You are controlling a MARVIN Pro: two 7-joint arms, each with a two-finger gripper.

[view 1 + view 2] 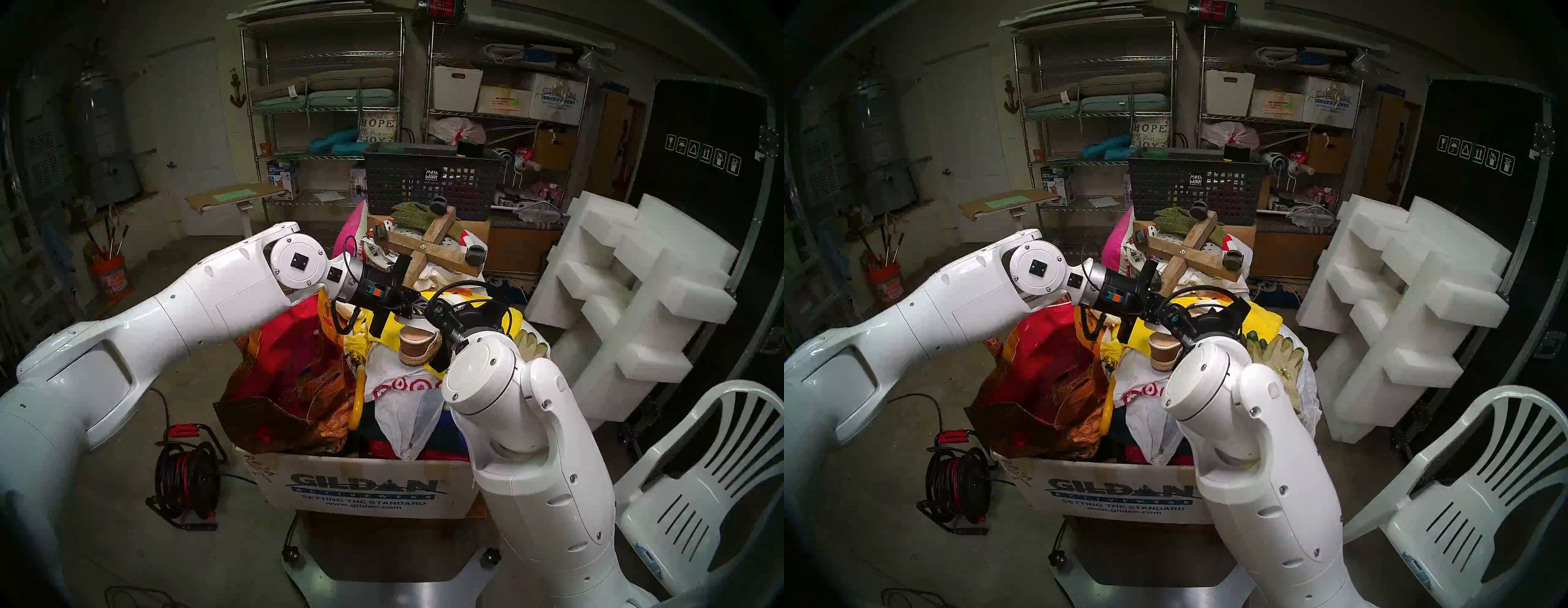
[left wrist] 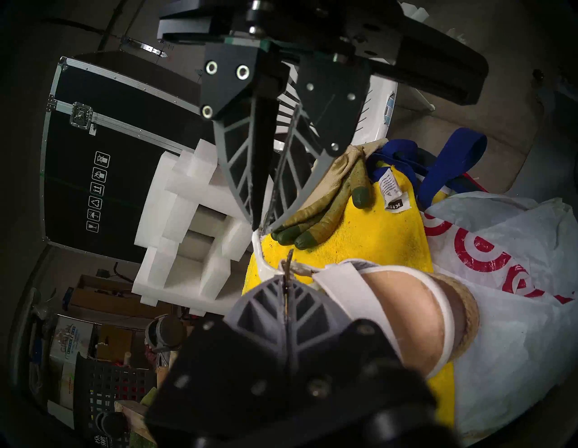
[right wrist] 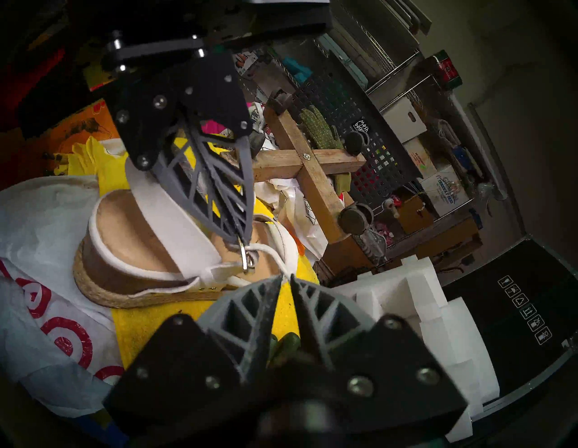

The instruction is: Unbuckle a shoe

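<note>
There is no table here: the shoe [image 1: 418, 346] sits upright atop a heap of soft goods that overfills a printed cardboard box [image 1: 360, 488] standing on a concrete floor [image 1: 127, 530]. Under the shoe is a yellow towel [image 2: 359, 225], with a white plastic bag [image 1: 403, 390] printed in red rings at its heel and a pair of green-tipped work gloves [image 2: 322, 212] just beside its straps. A red and orange bag [image 1: 292, 365] fills the box's left side. The left tool [image 3: 244, 241] is pinched tight on the metal buckle [image 3: 247, 259] above the cream insole. The right tool [image 3: 286, 280] stands narrow, with the thin white ankle strap [image 3: 266, 250] running in at its tips; whether it grips the strap I cannot tell. Behind the heap a wooden cross with casters [image 1: 432, 246] leans under a dark mesh basket [image 1: 428, 182]. Wire shelves [image 1: 322, 106] with cushions and boxes line the back wall. White foam blocks [image 1: 636, 288] lean on a black flight case [image 1: 700, 148] to the right, near a white plastic chair [image 1: 700, 488]. A cable reel [image 1: 186, 475] and an orange bucket [image 1: 108, 276] stand on the left.
</note>
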